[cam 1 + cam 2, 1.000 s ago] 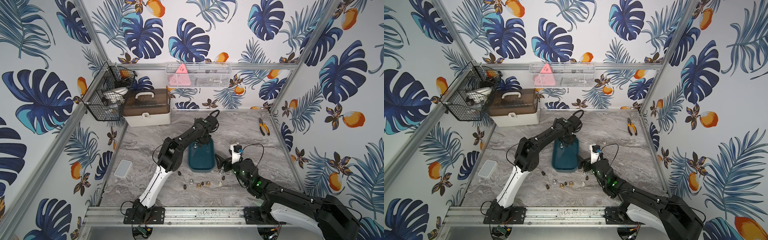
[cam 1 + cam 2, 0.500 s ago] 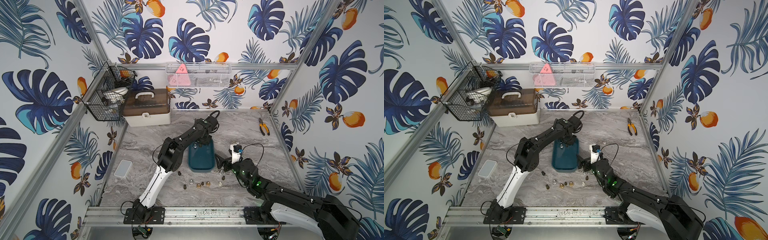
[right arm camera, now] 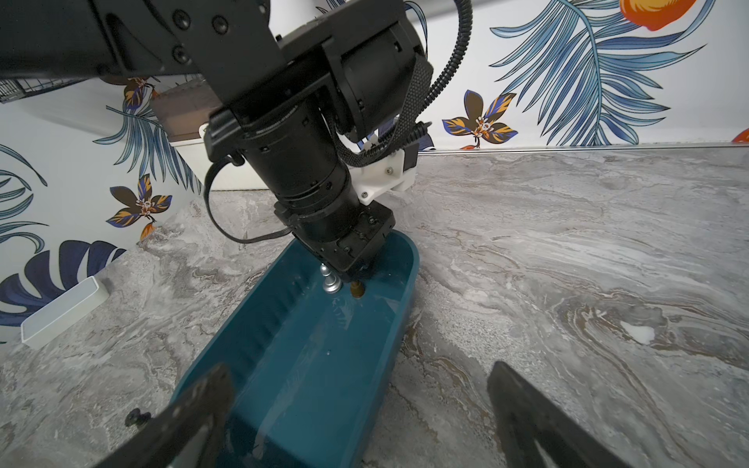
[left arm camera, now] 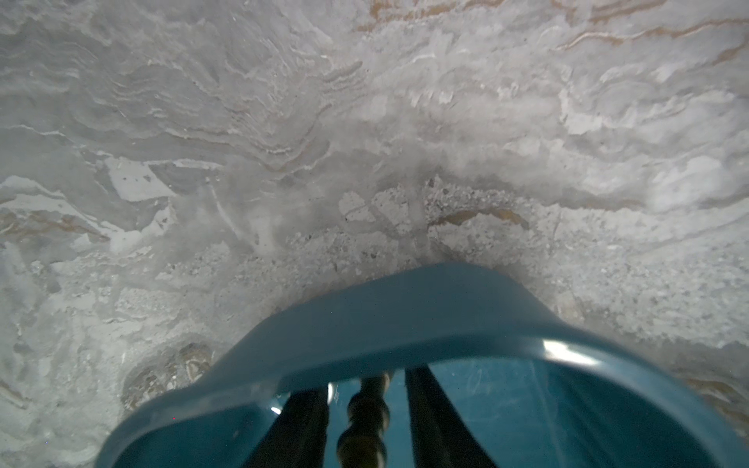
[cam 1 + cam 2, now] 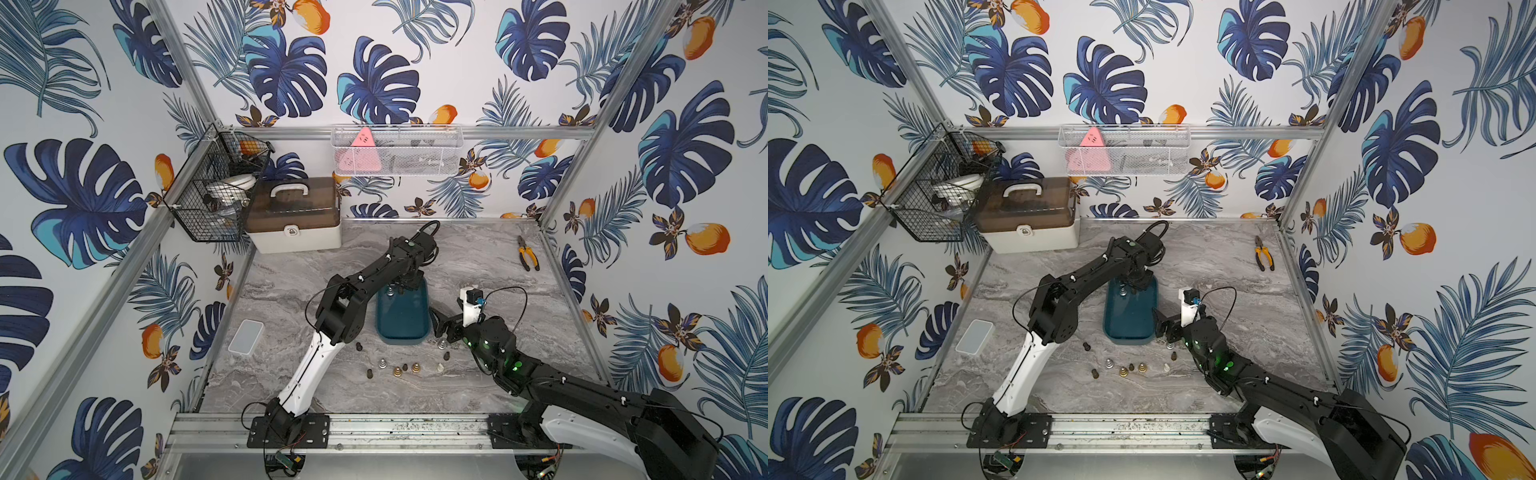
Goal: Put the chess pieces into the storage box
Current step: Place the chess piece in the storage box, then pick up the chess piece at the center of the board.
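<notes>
The teal storage box (image 5: 402, 316) (image 5: 1130, 316) lies mid-table. My left gripper (image 5: 402, 290) (image 3: 356, 279) reaches down into its far end. In the left wrist view its fingers (image 4: 421, 397) are open, with a dark brown chess piece (image 4: 367, 413) (image 3: 356, 290) between them and a small gap on each side. A silver piece (image 3: 330, 281) stands beside it in the box. Several more chess pieces (image 5: 397, 372) (image 5: 1123, 371) dot the table in front of the box, among them a white one (image 5: 440, 367). My right gripper (image 5: 436, 324) (image 3: 358, 370) is wide open and empty by the box's near right corner.
A white case with a brown lid (image 5: 297, 220) stands at the back left beside a black wire basket (image 5: 216, 195). Yellow-handled pliers (image 5: 528, 258) lie at the back right. A small white tray (image 5: 246, 336) sits at the left. A silver piece (image 5: 441, 343) stands just below my right gripper.
The left gripper's fingers have parted from the brown piece inside the box. Neither arm has visibly shifted.
</notes>
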Controlling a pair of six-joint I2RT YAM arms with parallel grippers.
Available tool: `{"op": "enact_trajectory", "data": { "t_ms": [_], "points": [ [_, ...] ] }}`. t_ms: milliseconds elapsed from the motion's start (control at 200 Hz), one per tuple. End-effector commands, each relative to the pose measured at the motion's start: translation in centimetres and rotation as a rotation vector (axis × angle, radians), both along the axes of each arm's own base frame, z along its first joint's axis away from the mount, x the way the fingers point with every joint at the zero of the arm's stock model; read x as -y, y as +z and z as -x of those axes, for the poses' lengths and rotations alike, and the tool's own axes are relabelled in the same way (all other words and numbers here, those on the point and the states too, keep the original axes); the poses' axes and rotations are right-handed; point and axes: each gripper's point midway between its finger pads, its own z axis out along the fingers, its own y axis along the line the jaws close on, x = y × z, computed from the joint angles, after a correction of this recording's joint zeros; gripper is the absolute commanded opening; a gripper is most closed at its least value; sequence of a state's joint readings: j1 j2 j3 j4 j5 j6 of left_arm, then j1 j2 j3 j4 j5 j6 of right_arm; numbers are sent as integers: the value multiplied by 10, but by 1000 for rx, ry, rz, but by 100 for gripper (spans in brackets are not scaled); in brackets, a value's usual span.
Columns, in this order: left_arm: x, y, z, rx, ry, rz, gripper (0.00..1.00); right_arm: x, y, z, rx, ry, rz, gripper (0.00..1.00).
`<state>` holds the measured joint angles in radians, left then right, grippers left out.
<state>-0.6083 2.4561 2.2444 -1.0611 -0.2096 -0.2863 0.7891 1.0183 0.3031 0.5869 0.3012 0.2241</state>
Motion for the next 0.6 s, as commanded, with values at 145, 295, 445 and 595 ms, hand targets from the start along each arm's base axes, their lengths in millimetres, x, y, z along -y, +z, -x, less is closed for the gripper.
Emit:
{"op": "enact_trajectory", "data": {
  "t_ms": [145,295,445,595],
  "points": [
    [4,24,-9,72,5,33,45,-1,-4,-9,-51,-38,38,100],
    [4,49,-13,130,11,60,49,12,6,-13,-148,-135,43,100],
    [-3,95,-3,242,43,151,53,38,8,-5,-364,-217,56,100],
    [-6,152,34,399,35,389,58,66,-7,-1,-654,-210,-54,87]
  ]
}}
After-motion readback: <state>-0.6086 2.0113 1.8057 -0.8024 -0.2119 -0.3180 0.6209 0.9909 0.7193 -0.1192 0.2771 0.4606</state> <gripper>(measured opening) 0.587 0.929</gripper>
